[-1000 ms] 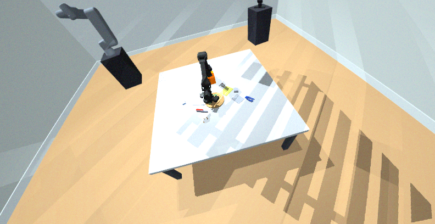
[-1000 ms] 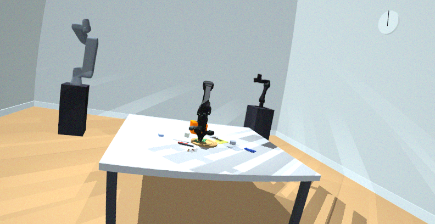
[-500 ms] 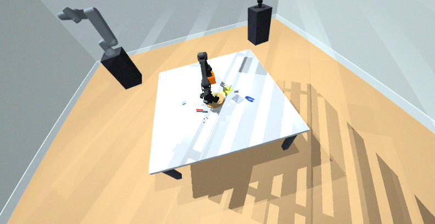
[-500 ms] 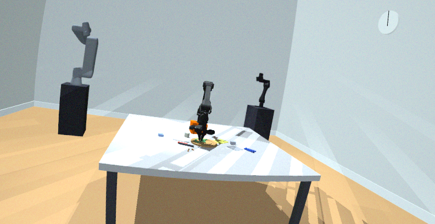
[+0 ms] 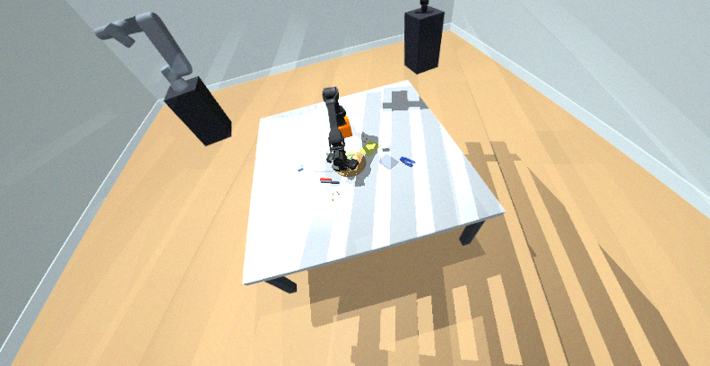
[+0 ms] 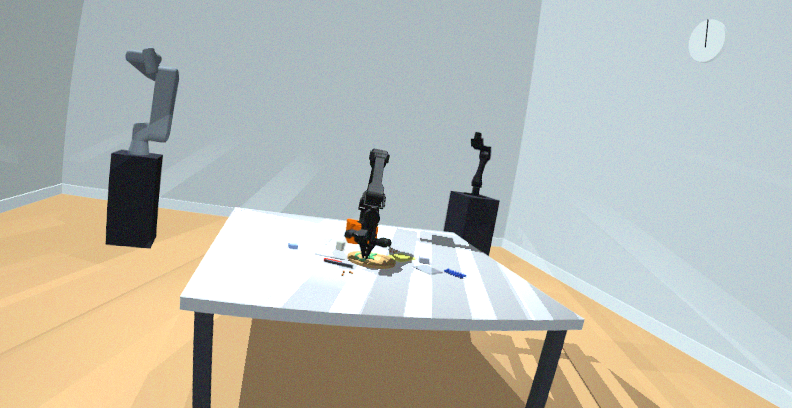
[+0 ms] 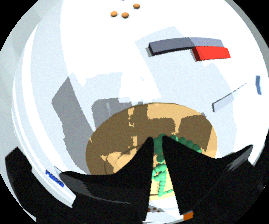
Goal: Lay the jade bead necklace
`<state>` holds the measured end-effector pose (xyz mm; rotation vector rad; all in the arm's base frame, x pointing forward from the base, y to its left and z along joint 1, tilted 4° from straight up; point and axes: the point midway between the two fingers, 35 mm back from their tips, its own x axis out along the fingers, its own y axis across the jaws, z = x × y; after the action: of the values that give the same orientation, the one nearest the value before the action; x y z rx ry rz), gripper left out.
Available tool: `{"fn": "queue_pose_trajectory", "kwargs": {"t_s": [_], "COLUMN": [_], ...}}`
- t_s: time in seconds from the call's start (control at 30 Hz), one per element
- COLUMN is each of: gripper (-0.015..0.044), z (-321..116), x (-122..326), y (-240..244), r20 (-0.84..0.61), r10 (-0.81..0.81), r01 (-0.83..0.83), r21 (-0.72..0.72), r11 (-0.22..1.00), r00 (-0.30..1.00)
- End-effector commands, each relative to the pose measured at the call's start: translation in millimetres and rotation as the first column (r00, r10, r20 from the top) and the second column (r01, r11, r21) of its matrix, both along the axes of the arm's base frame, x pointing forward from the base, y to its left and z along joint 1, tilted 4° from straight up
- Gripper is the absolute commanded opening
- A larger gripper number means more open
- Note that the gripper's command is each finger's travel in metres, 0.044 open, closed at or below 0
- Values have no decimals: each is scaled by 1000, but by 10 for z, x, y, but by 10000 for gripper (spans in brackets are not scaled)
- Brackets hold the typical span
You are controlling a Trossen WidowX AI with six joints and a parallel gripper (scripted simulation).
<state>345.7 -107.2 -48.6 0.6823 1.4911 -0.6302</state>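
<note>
In the top view, the black gripper (image 5: 342,166) (image 6: 365,254) (image 7: 158,142) is over the round bead board (image 5: 359,166) (image 6: 386,262) (image 7: 112,124) near the middle of the frame, with green beads of the jade bead necklace (image 5: 350,155) (image 6: 372,256) (image 7: 160,176) showing on it. In the exterior view, below centre, the fingers point down at the board, beads beside their tips. In the wrist view, at bottom centre, the fingers are pinched on the necklace; its beads bend across the board's right part, partly hidden by the fingers. A red-and-dark object (image 5: 326,180) (image 6: 338,262) (image 7: 211,52) lies upper right.
</note>
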Motion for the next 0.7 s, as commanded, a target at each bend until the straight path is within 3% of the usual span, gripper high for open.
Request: {"fn": "queue_pose_trajectory", "kwargs": {"t_s": [0.0,0.33,0.67], "gripper": [0,0,263], "z": [-66,-66,-33], "x": [-23,-23,1], "y": [3,3,1], "r20": [-13,-13,-2], "r10": [-5,-5,0], "r01": [5,5,0], "r21": [0,0,1], "r11": [1000,1000,1000], "r00": [1000,1000,1000]}}
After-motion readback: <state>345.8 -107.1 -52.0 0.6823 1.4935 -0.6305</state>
